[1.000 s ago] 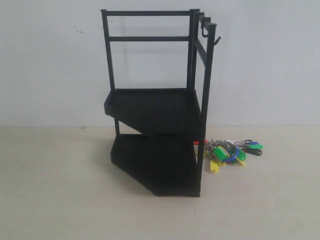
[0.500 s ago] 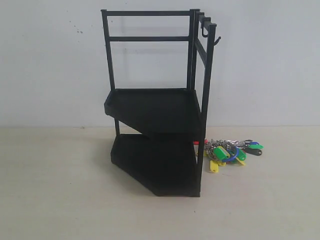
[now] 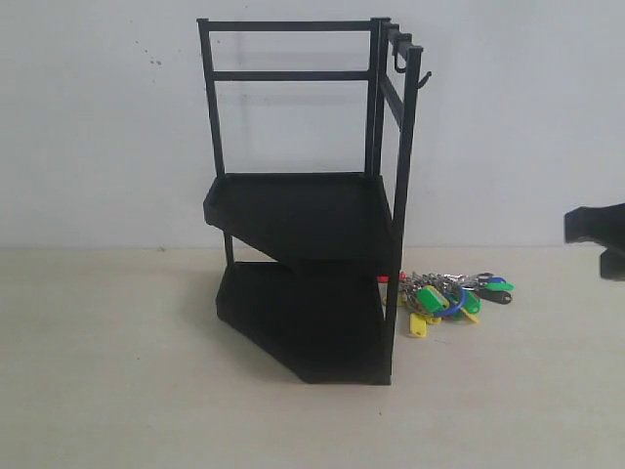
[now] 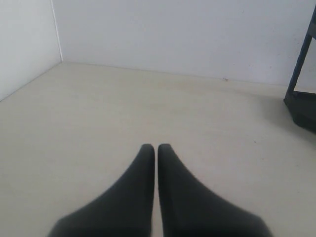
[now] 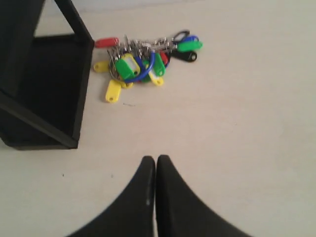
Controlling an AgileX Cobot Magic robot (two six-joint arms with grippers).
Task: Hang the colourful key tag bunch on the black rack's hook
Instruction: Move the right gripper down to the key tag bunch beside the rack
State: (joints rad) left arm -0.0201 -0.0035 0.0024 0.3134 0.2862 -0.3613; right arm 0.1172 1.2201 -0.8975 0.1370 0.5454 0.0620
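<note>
Only one bunch (image 3: 451, 296), one rack (image 3: 303, 215).

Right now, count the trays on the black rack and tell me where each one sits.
2. The upper tray sits about mid-height on the black rack; the lower tray sits at its base, beside the colourful key tag bunch. No other seems hidden.

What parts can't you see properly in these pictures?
- Exterior view: the right arm is cut off by the picture's edge.
- Exterior view: the tall black metal rack has an upright that hides part of the colourful key tag bunch.
- Left wrist view: the edge cuts off all but the rack's corner.
</note>
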